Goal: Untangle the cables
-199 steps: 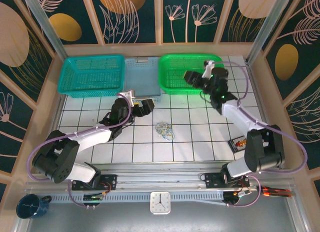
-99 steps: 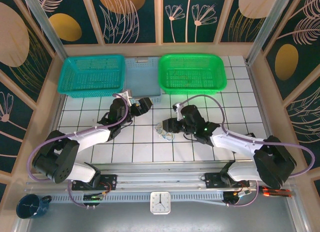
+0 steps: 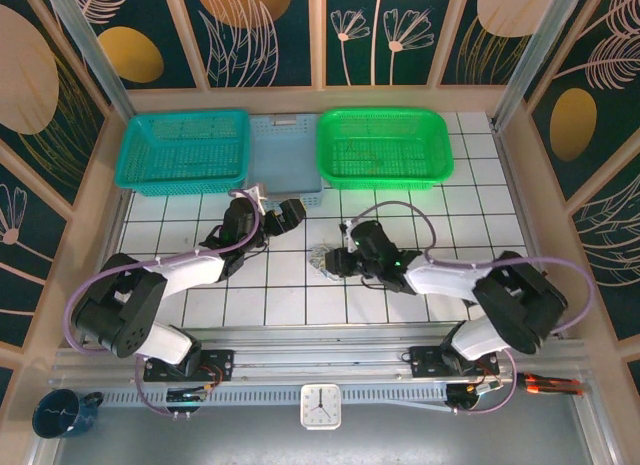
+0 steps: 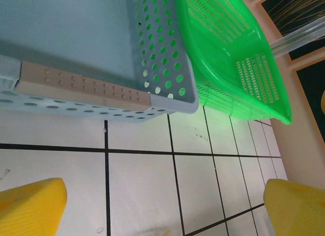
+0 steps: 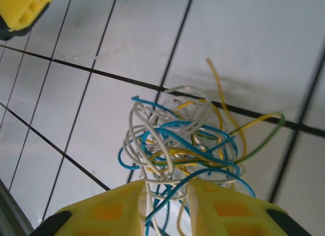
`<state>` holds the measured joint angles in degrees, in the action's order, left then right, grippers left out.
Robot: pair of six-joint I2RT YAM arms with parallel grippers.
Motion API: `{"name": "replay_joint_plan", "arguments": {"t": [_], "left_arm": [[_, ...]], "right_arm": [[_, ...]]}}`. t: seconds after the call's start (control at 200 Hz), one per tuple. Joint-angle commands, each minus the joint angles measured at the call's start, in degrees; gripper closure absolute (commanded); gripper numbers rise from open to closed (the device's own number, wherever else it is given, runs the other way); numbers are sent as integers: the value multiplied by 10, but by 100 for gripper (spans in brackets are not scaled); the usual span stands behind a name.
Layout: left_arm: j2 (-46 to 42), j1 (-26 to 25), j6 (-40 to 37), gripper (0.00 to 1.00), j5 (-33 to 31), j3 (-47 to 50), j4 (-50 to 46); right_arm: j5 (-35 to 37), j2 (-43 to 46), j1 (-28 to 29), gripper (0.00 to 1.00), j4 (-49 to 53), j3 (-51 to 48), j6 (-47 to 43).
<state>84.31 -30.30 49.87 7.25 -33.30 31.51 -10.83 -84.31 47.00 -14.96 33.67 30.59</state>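
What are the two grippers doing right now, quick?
Left gripper: jaws wide open, holding nothing.
Right gripper: jaws partly open around the cables.

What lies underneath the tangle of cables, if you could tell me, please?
White tabletop tiles with a dark grid line crossing beneath the cables. Their near strands run between the right gripper's yellow fingers, which hide whatever lies under that end.

I work in a robot lab cell, not a home. My table is white with a black grid, walled in by wood-framed panels of leaf wallpaper. My two arms are bolted to a metal rail at the near edge, beside a clock. Three plastic baskets stand behind.
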Motion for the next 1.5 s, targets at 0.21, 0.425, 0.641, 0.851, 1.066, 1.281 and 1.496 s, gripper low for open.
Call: {"name": "replay_joint_plan", "arguments": {"t": [0.21, 0.425, 0.641, 0.851, 1.066, 1.281, 1.496], "left_arm": [[-8, 2, 0, 1, 2, -11, 9], [-6, 4, -3, 1, 5, -12, -7], [-6, 10, 9, 1, -19, -34, -90], [-19, 28, 37, 1, -12, -25, -91], [-27, 31, 47, 1, -7, -19, -81], [-28, 32, 46, 1, -4, -19, -80], [-29, 32, 47, 1, -3, -16, -78]], "right_arm": [[-22, -35, 3, 75, -60, 74, -7], [6, 19, -21, 73, -20, 54, -21], [25, 11, -20, 65, 57, 97, -96], [3, -39, -14, 59, 91, 148, -142], [-2, -80, -12, 58, 79, 162, -150], [-16, -112, -13, 61, 61, 160, -147], [-26, -103, -25, 91, 50, 139, -142]]}}
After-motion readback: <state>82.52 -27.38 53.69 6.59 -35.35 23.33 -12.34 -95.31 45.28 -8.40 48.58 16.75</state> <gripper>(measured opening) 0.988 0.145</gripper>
